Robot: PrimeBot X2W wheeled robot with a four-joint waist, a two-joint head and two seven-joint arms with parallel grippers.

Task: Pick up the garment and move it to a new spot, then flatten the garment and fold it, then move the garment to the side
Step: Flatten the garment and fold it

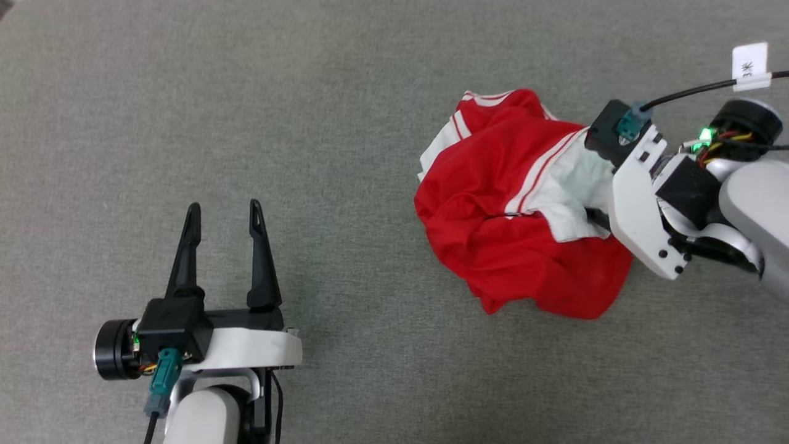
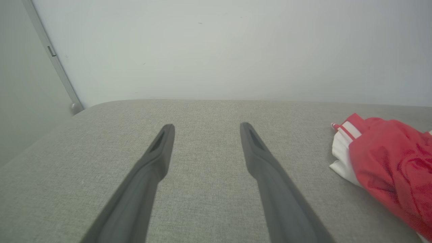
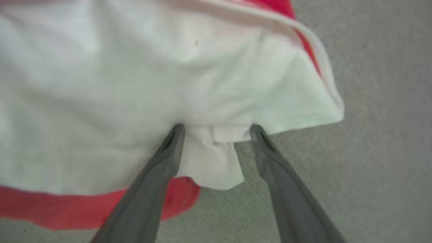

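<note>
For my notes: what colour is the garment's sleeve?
The sleeve is white, edged with red stripes; head view shows it best.

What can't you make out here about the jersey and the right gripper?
Right wrist view: blur hides whether the right gripper touches the jersey.
Head view: its fingers sit hidden behind its white housing.
Head view: crumpled folds hide any print on the jersey.
Left wrist view: the right edge cuts the jersey off.
</note>
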